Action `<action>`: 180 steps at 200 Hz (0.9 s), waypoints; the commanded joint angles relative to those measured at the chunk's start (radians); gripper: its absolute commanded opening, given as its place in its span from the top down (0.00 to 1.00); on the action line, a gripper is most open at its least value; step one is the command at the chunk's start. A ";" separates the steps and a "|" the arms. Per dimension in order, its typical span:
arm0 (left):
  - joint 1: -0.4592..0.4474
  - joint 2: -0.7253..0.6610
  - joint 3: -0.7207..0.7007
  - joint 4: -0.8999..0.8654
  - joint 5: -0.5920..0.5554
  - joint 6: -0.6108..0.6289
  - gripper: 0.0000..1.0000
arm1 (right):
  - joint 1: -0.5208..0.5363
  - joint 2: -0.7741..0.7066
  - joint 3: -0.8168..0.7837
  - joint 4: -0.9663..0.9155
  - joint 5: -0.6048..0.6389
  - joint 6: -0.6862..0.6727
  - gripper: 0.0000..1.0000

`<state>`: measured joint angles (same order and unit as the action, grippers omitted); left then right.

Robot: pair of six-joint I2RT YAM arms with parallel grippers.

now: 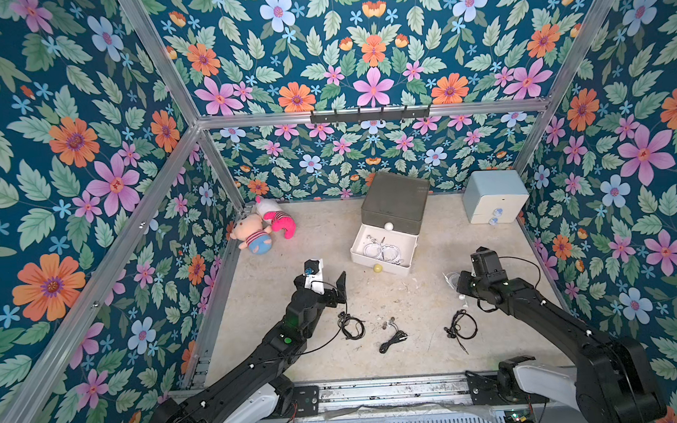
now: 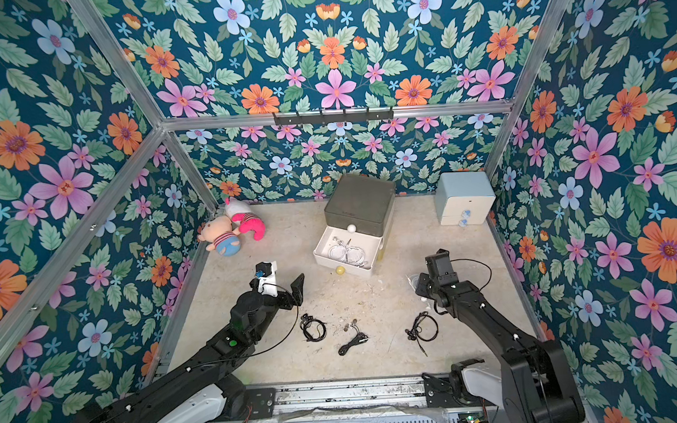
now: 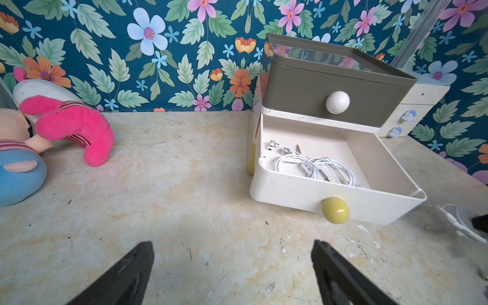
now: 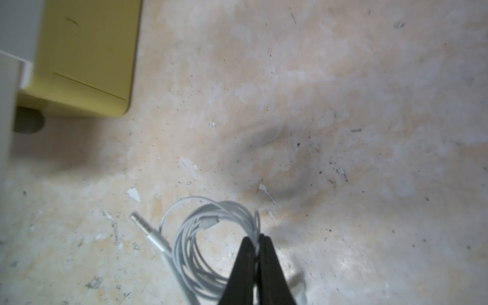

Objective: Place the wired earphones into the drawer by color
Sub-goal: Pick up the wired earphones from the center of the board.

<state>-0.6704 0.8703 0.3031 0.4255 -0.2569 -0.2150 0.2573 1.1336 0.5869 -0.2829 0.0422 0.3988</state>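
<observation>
Here, the right arm's [image 1: 508,291] jaws are pinched shut on a strand of one white earphone bundle [image 4: 195,237], low over the tabletop [image 1: 310,230], near the drawer's [image 1: 396,201] front corner. The grip on a single loop probably lets the whole coil travel as one piece.

The drawer's white middle tier [image 3: 264,190] is pulled out, likely to take white sets. Two white bundles [image 3: 314,169] lie inside it. The left arm's [image 1: 295,322] jaws stand wide and empty, facing the drawer's front.

Three black bundles [image 1: 351,325] [image 1: 393,337] [image 1: 460,325] lie apart on the tabletop in front of the drawer.

The grey top tier is shut, and the white tier largely covers the yellow bottom one, so their contents are hidden. No red earphones show. In both top views the right arm's wrist hides its jaws. The held bundle's earbuds are cut off, and whether it is clear of the tabletop cannot be told.
</observation>
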 commanded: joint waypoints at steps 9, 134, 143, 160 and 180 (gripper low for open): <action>0.000 -0.009 -0.004 0.016 -0.007 -0.002 0.01 | 0.001 -0.097 0.031 -0.037 -0.007 0.012 0.96; 0.000 -0.015 -0.016 0.032 -0.017 -0.008 0.01 | 0.298 -0.030 0.360 0.033 0.103 -0.039 0.97; 0.000 -0.011 -0.016 0.033 -0.017 -0.009 0.01 | 0.320 -0.004 0.381 0.046 0.121 -0.050 0.97; 0.000 -0.005 -0.015 0.035 -0.019 -0.008 0.01 | 0.352 0.043 0.418 0.064 0.140 -0.064 0.98; 0.000 -0.001 -0.014 0.036 -0.017 -0.008 0.01 | 0.376 0.086 0.452 0.087 0.153 -0.076 0.98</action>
<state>-0.6704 0.8673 0.2867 0.4339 -0.2646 -0.2161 0.6079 1.1847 1.0069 -0.2478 0.1448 0.3550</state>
